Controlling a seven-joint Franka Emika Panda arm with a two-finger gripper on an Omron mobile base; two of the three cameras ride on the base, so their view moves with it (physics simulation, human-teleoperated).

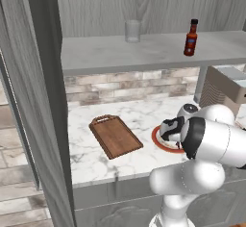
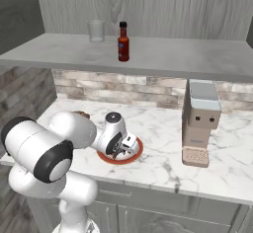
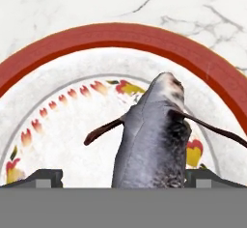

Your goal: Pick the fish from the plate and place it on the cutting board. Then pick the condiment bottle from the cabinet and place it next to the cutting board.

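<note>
Left base view, step: first half of the task, as I judge it; the gripper (image 1: 174, 135) is down over the plate (image 1: 158, 142), just right of the cutting board (image 1: 115, 135), which carries nothing.
Left base view, later target: the condiment bottle (image 1: 191, 38) stands on the cabinet (image 1: 144, 50) shelf, far right, well apart from a clear glass (image 1: 132, 31).
Right base view, surface: white marbled counter (image 2: 163, 153) with a brick backsplash behind; a coffee machine (image 2: 200, 122) stands to the right of the plate.
Right base view, hand: lowered at the plate's centre.
Hand view, fish: the fish (image 3: 153, 135) lies on the plate between the two fingertips (image 3: 46, 178).
Hand view, fingers: spread fully wide, one either side of the fish, gripping nothing.
Next move: probably close on the fish's body, then lift and carry it left to the board.
</note>
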